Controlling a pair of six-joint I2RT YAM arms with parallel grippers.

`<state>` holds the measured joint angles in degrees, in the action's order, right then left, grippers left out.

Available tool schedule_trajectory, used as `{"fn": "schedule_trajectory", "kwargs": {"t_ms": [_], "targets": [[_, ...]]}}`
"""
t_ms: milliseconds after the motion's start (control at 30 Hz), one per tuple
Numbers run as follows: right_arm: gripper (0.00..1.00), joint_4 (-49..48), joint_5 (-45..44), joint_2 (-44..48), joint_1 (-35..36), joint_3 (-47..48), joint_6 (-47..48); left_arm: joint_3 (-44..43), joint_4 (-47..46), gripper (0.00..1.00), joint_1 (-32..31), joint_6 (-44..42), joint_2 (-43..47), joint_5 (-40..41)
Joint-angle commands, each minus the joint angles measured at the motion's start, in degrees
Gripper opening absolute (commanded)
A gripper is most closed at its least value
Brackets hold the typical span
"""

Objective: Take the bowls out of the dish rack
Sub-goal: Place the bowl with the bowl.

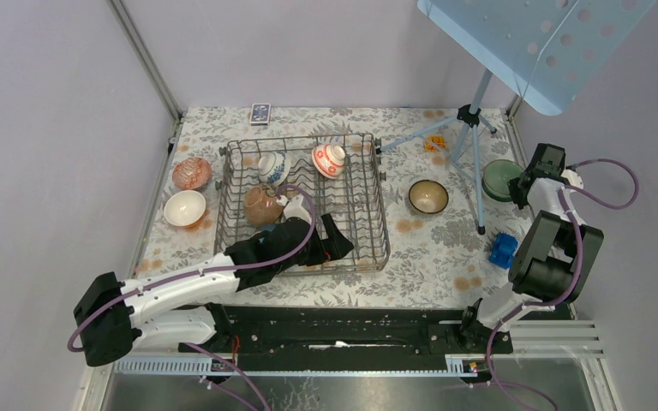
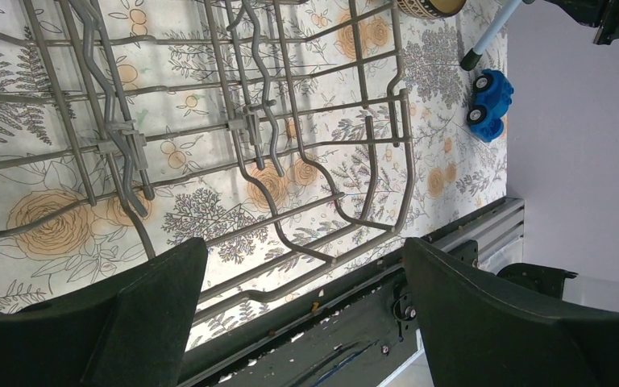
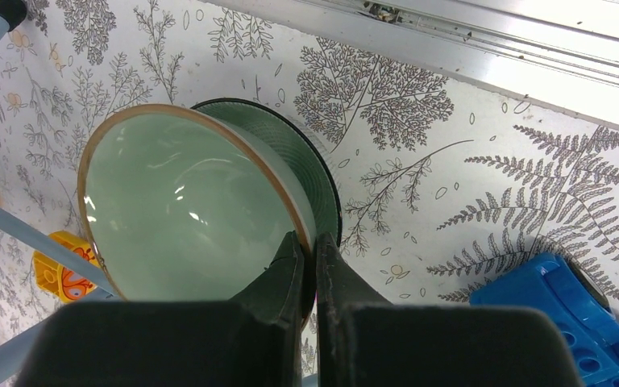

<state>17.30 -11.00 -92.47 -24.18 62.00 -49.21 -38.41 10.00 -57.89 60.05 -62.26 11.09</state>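
Your right end effector (image 3: 313, 251) grips the green bowl (image 3: 177, 210) by its rim; left end effector (image 2: 302, 258) hangs open, empty, over the dish rack (image 2: 407, 153).

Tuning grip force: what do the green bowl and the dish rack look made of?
Green bowl: likely glazed ceramic, glossy with sharp highlights and a brown rim. Dish rack: thin bent wire, matte grey, probably coated metal.
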Motion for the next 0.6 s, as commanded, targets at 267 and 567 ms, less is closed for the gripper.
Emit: {"fn": "schedule_trajectory", "kwargs": {"t_ms": [267,567], "targets": [[0.02,-3.7,0.4,-0.6,-0.6,0.5,0.5,0.0,-3.3,0.96,0.0,0.5,-1.0,-0.6],[0.17,-3.3,0.7,-0.7,-0.6,0.7,0.9,0.2,-3.3,0.96,0.0,0.3,-0.9,-1.0]]}}
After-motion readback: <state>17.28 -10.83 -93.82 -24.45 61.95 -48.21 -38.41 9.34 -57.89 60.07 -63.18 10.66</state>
